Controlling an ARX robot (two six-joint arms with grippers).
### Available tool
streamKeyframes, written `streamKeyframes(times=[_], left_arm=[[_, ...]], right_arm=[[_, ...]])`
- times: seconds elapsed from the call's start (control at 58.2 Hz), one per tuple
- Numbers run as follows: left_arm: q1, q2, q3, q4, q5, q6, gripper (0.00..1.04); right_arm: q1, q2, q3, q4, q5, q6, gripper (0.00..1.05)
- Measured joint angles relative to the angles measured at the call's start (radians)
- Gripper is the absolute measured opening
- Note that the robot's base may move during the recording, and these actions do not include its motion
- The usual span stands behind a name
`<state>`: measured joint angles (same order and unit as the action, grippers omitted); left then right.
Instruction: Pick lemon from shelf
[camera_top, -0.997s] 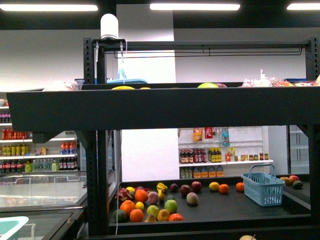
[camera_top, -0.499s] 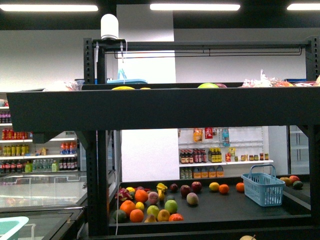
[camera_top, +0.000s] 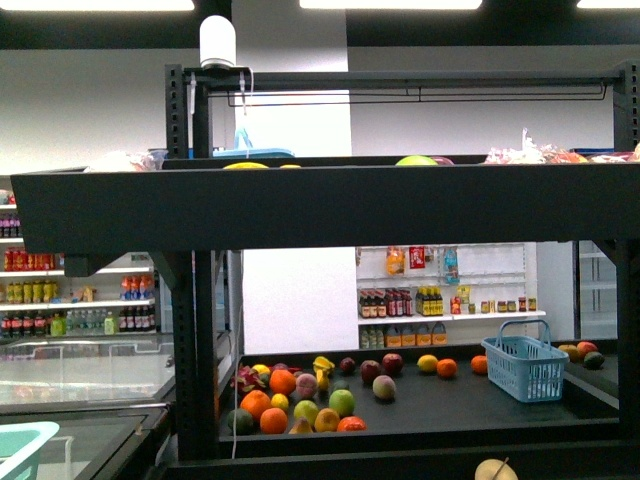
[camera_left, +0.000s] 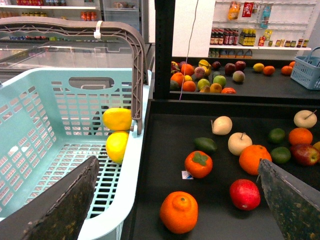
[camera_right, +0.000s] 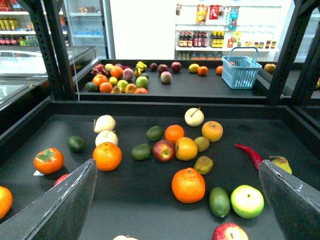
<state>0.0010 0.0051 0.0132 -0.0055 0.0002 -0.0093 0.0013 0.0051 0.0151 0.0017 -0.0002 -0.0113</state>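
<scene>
Currently both my pincers are apart and holding nothing. Left pincer (camera_left: 177, 200) hangs over the seam between a pale teal basket (camera_left: 65, 107) and the black shelf (camera_left: 215, 107) tray; its two dark fingers (camera_left: 60, 207) frame the wrist view, one over the basket floor, one over the tray.

Two yellow fruits lie inside the basket against its wall nearest the tray, under the brown handle (camera_left: 115, 30): a lemon (camera_left: 116, 146) on the grid floor, and a second yellow fruit (camera_left: 117, 119) touching it from above. Can't tell from here whether the upper one is also a lemon.

On the tray beside the basket: an orange (camera_left: 179, 212) nearest the left pincer, a persimmon (camera_left: 198, 164), a red apple (camera_left: 245, 194), an avocado (camera_left: 205, 144), two pale stemmed apples (camera_left: 240, 143) further off.

Right pincer (camera_right: 177, 200) hovers above the same tray, over loose fruit: a big orange (camera_right: 188, 185), a green apple (camera_right: 247, 201), a red chilli (camera_right: 250, 154), a pear (camera_right: 282, 164).

Front view shows neither arm, only the shelf's deep front lip (camera_top: 330, 210), a far fruit pile (camera_top: 300, 400) and a blue basket (camera_top: 525, 365) on the lower tray behind.
</scene>
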Motion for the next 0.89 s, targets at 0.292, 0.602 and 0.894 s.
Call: streamKeyframes(times=[0.292, 0.602, 0.894], left_arm=[[0.0, 0.0, 0.0, 0.0, 0.0, 0.0, 0.97], [0.0, 0.0, 0.0, 0.0, 0.0, 0.0, 0.97], [0.0, 0.0, 0.0, 0.0, 0.0, 0.0, 0.97]], right_arm=[[0.0, 0.0, 0.0, 0.0, 0.0, 0.0, 0.97], [0.0, 0.0, 0.0, 0.0, 0.0, 0.0, 0.97], [0.0, 0.0, 0.0, 0.0, 0.0, 0.0, 0.97]])
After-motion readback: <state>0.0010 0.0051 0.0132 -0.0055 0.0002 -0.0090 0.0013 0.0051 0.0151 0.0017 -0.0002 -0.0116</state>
